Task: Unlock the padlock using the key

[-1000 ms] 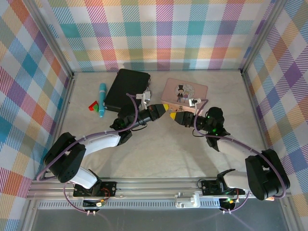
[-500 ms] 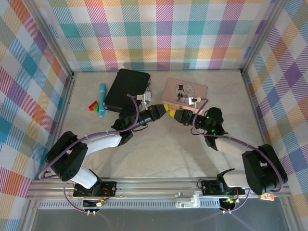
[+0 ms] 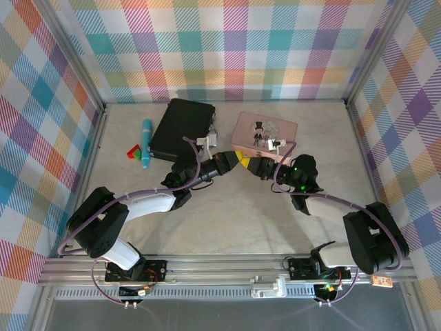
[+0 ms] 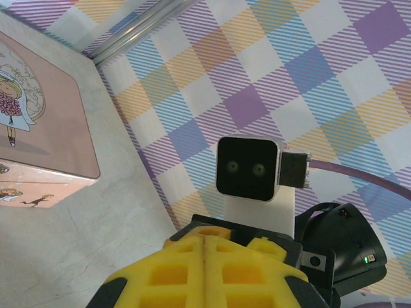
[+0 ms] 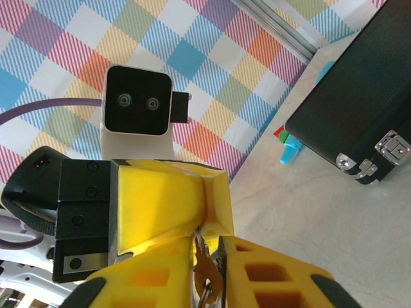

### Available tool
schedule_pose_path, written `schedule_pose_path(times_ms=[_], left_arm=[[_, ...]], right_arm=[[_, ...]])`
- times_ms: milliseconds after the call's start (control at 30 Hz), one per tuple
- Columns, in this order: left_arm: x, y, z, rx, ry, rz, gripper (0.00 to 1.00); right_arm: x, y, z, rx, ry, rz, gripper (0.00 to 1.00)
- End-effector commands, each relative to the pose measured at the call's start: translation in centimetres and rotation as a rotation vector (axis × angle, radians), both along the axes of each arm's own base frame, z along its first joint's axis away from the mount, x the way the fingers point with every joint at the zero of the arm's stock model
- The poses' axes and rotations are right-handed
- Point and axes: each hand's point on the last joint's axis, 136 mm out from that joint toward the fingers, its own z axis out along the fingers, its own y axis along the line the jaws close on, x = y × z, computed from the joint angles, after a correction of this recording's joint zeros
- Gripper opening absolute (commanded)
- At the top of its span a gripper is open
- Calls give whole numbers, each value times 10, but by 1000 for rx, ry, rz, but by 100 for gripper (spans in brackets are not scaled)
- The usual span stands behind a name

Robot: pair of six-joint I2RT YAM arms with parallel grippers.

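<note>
My two grippers meet tip to tip above the tabletop, just in front of the pink tin point(image 3: 265, 131). The left gripper point(image 3: 239, 157) is shut, its yellow fingers point(image 4: 192, 269) pressed flat together. A small silvery key point(image 5: 207, 273) with a ring on its bow runs from the seam at the left gripper's tips point(image 5: 205, 224) back between the fingers of my right gripper point(image 5: 207, 247). The right jaws stand narrow, on both sides of the key's bow. The padlock is out of view.
A black case point(image 3: 180, 127) with metal latches point(image 5: 385, 151) lies at the back left. Left of it are a teal pen point(image 3: 146, 141) and a small red and green piece point(image 3: 134, 150). Plaid walls enclose the table on three sides.
My right gripper has slid left until its tips reach the left gripper's, and its jaws have narrowed around the key. The left gripper has stayed shut.
</note>
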Motion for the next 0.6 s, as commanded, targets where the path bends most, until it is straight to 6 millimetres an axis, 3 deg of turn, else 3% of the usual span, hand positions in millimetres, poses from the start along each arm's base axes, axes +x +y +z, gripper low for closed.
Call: schedule_pose_path(times_ms=[0,200,567], left_arm=[[-1,4,8,-28,-28,20,0],[-1,5,7,-30,-27,26,0],[-2,5,11,-43,-31,22,0]], right_arm=[[-2,-1,5,7,-30,-12,31],[-5,-3,2,6,-20,-22,32],[-4,-2,3,15,-22,-12,9]])
